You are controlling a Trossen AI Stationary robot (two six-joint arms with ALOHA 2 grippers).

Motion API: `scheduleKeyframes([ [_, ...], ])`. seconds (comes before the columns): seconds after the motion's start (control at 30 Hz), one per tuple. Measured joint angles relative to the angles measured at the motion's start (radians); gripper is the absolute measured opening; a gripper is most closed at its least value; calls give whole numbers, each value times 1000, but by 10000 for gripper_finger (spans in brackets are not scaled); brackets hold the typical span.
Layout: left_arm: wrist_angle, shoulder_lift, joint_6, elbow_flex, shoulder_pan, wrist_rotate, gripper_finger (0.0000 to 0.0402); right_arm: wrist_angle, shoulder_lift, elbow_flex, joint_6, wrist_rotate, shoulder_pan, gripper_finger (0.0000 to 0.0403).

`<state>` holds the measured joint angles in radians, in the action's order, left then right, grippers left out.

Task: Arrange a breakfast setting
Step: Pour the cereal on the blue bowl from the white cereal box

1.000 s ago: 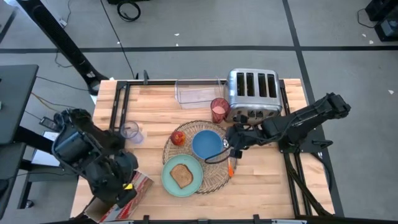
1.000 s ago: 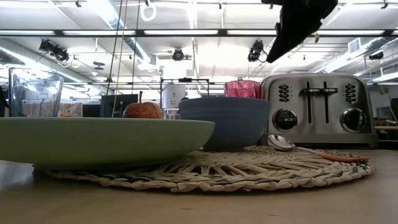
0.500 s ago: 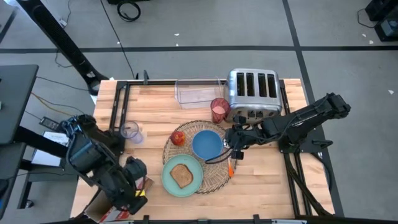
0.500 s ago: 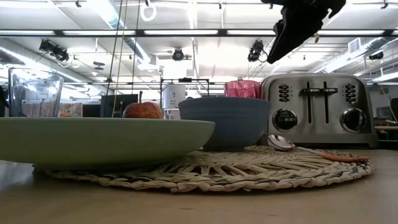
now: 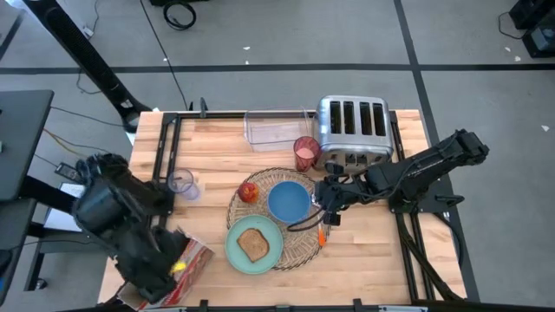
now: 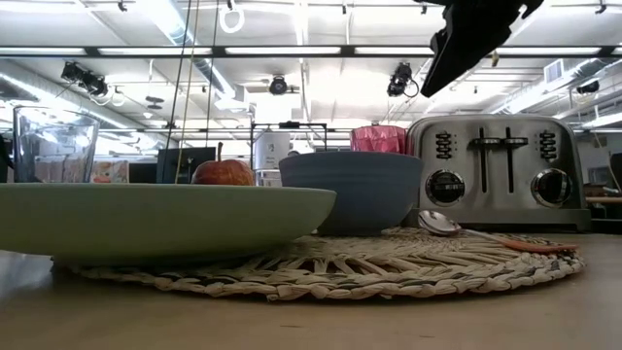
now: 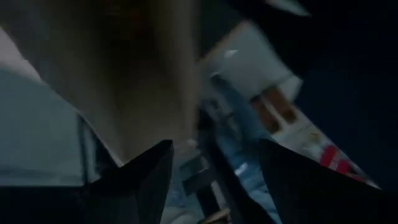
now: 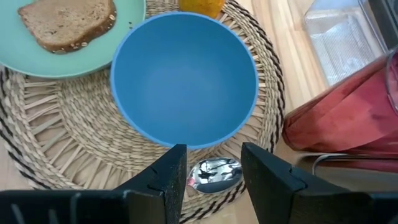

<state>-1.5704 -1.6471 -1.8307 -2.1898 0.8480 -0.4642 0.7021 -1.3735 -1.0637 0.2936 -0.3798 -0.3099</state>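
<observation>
From overhead, you see the right gripper (image 5: 328,204) poised above the woven placemat (image 5: 299,245), just beside the blue bowl (image 5: 289,201), its fingers parted and empty. The orange-handled spoon (image 5: 322,232) lies on the mat's edge below it. Toast (image 5: 252,244) sits on the mint-green plate (image 5: 236,256), the red apple (image 5: 249,191) and pink cup (image 5: 305,152) nearby, by the chrome toaster (image 5: 352,124). Your left arm has swung back toward the table's near left corner since a moment ago; the right has barely shifted.

At table level, the spoon's bowl (image 6: 439,222) rests on the wicker, its handle pointing away from the toaster (image 6: 499,171). Judge it light, stiff and slick at the metal end; take it by the orange handle, where the fingers should bite better.

Past the left wrist, you get only blur; the left gripper (image 7: 211,186) shows its fingers apart, holding nothing.

Past the right wrist, both fingers (image 8: 171,177) stand narrowly apart over the spoon's shiny bowl (image 8: 214,172), nothing between them. They have opened a touch within the last second.
</observation>
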Motion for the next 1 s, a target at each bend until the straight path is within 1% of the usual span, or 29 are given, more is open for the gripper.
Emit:
scheduleKeyframes([
  [0.07,0,-3,-19,69,15,-17,242,-7,0,0,0,0,-4,160],
  [0.27,1,-2,-12,204,32,20,242,-23,0,0,-46,0,-2,160],
  [0.4,-2,-2,-9,256,31,83,242,-31,0,0,-53,5,4,159],
  [0.47,0,-1,13,279,28,148,242,-40,0,0,-57,6,5,159],
  [0.53,0,0,43,304,11,181,237,-63,0,0,-81,38,5,159],
  [0.6,-2,1,80,330,-12,198,226,-104,0,0,-119,101,3,159],
  [0.7,-2,1,137,360,-40,219,197,-197,0,0,-184,173,-10,159],
  [0.83,-4,2,215,382,-75,226,143,-350,0,0,-219,213,-19,164],
  [0.93,-5,2,252,382,-99,232,90,-439,-12,0,-210,243,-16,180],
  [1.0,-5,2,272,373,-107,233,47,-483,-27,0,-209,249,-13,197],
])
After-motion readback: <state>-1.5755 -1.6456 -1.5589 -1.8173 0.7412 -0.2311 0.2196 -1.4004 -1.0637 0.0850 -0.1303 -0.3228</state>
